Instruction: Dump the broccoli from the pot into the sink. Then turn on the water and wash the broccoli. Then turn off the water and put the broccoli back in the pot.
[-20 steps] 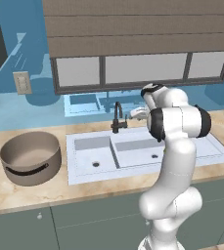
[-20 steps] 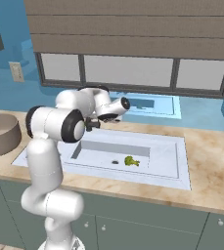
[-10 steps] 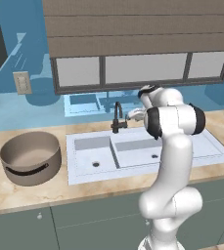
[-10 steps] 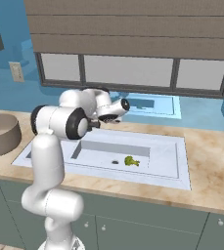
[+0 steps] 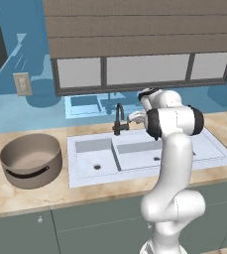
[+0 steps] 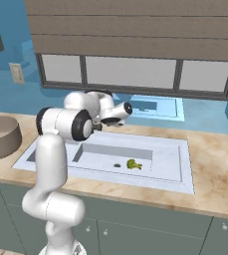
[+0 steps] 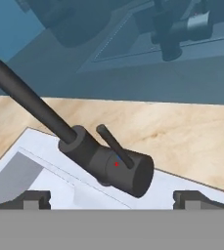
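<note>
The broccoli (image 6: 133,164) lies on the floor of the sink's (image 6: 177,149) right-hand basin, just beside that basin's round drain (image 6: 117,165), near the basin's front wall and well below and in front of the gripper (image 6: 96,125). No stream falls from the black faucet (image 5: 118,118), which stands at the middle of the sink's back edge, its base at the rear of the divider between the two basins. In the hand view the faucet's dark cylindrical body (image 7: 114,166) sits between the two fingertips (image 7: 35,198), slightly ahead of them, with its thin lever (image 7: 114,145) sticking up from it and its spout tube (image 7: 28,97) running off toward the upper left; the fingers stand wide apart on either side and touch nothing, holding nothing. The arm reaches over the sink from the front edge of the worktop (image 5: 16,196), with the hand at the back edge by the faucet. The pot (image 5: 31,160) stands upright on the worktop left of the sink, near the front edge, its taupe inside bare, one black handle facing forward, well apart from broccoli and gripper alike.
</note>
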Controlling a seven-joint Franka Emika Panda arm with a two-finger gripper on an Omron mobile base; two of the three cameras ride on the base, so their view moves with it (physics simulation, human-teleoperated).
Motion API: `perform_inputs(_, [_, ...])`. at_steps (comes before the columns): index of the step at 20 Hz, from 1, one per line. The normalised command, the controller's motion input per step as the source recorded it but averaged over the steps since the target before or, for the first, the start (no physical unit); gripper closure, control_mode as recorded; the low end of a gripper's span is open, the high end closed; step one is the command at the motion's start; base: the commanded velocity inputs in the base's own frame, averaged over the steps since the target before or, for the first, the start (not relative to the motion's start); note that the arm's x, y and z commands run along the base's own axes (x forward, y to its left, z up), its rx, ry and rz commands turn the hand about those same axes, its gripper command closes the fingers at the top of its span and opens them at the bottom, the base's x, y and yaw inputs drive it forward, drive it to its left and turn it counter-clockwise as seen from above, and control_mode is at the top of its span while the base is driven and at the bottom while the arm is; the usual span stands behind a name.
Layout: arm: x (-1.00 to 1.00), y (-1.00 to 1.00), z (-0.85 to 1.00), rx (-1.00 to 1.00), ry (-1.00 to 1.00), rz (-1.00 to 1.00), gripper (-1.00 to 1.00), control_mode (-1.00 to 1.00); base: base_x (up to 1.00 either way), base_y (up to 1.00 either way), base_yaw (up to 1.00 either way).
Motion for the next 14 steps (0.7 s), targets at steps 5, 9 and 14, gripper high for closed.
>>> perform_inputs(5, [0.22,0.00,0.00,0.00,0.00,0.00,-1.00,-1.00,0.00,0.00,0.00])
perform_inputs(9, [0.11,0.00,-0.04,0.00,0.00,-0.02,-1.00,-1.00,0.00,0.00,0.00])
perform_inputs(14, [0.03,0.05,-0.02,0.00,0.00,-0.03,-1.00,-1.00,0.00,0.00,0.00])
